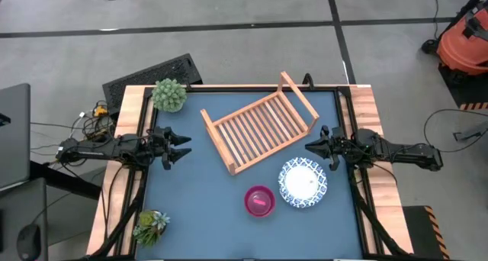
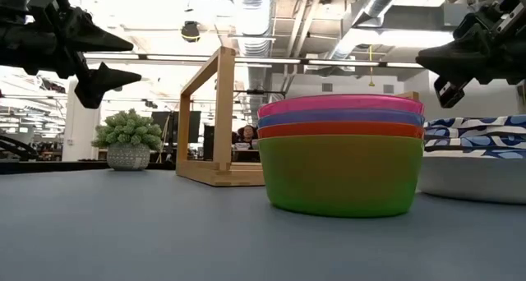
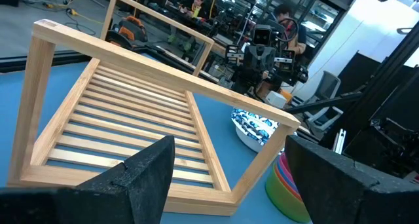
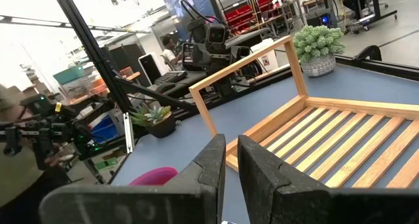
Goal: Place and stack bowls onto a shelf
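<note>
The wooden slatted shelf point(image 1: 259, 131) lies flat in the middle of the table, turned askew, with its end rails standing up. Near its near side sits a nested stack of small bowls point(image 2: 341, 154), pink on top and green at the bottom, seen from above as pink point(image 1: 259, 201). The white bowl with the blue pattern point(image 1: 303, 182) rests on the table to the right of the stack. My left gripper point(image 1: 187, 147) hovers open, left of the shelf. My right gripper point(image 1: 309, 147) hovers shut, right of the shelf and above the white bowl's far side.
A spiky potted plant point(image 1: 168, 95) stands at the far left corner and another point(image 1: 150, 225) at the near left. A black perforated box lies beyond the table's far left edge. Bare blue mat point(image 1: 198, 207) stretches left of the bowl stack.
</note>
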